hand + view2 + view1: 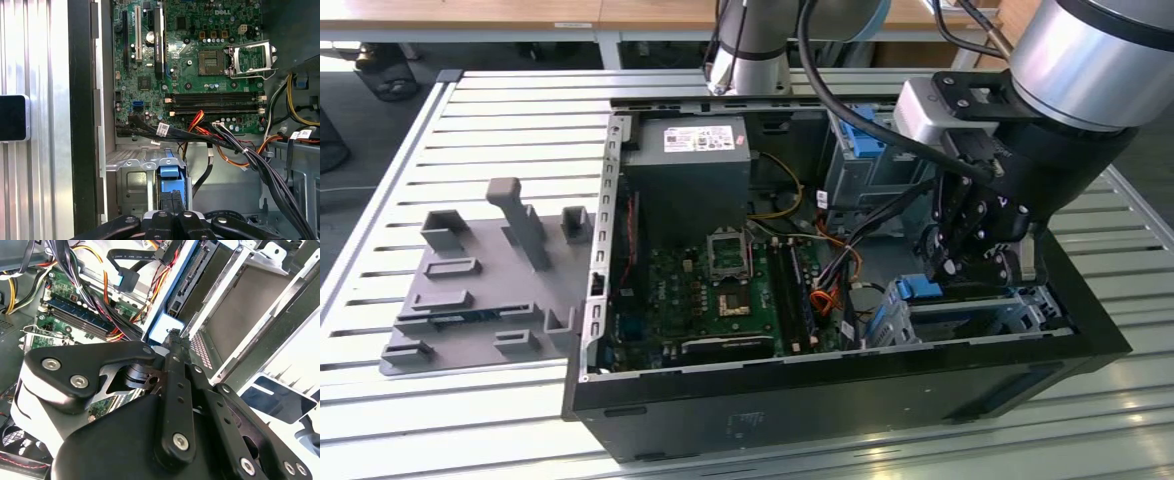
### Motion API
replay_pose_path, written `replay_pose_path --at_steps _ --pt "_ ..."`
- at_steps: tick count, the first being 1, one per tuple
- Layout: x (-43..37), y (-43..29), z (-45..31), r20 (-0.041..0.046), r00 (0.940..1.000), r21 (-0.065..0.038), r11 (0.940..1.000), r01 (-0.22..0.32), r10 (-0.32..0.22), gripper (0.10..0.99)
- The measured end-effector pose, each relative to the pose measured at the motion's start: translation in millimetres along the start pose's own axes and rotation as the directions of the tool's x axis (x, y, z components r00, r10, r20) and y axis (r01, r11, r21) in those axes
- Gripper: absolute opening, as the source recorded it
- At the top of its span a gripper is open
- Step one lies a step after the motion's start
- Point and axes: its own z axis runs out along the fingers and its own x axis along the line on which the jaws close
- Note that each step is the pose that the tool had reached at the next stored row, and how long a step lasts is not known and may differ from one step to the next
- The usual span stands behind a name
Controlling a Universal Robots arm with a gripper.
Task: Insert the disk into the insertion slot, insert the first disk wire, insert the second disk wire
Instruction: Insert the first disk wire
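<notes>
Filling most of the exterior view, a slatted metal table (494,110) carries an open black computer case (854,395) lying on its side. A grey plastic tray of holders (480,300) sits beside the case on the exterior view's left. The robot arm (1094,70) reaches down into the case at the exterior view's right. Inside the case lies a green motherboard (200,65). The light grey metal drive cage (1017,305) sits in the front corner at the exterior view's right. The disk (169,176) stands on edge in that cage, its blue carrier end toward the gripper (171,197). The gripper's fingers are drawn narrow, side by side, with their tips touching that blue end; whether they pinch it I cannot tell. A bundle of black, red and orange cables (235,147) runs between the motherboard and the cage
</notes>
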Motion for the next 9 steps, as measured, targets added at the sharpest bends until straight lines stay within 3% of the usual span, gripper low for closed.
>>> replay_pose_path --at_steps 9 --pt "-0.2 -4.2 0.3 0.0000 1.0000 0.000 1.0000 0.000 0.000 0.122"
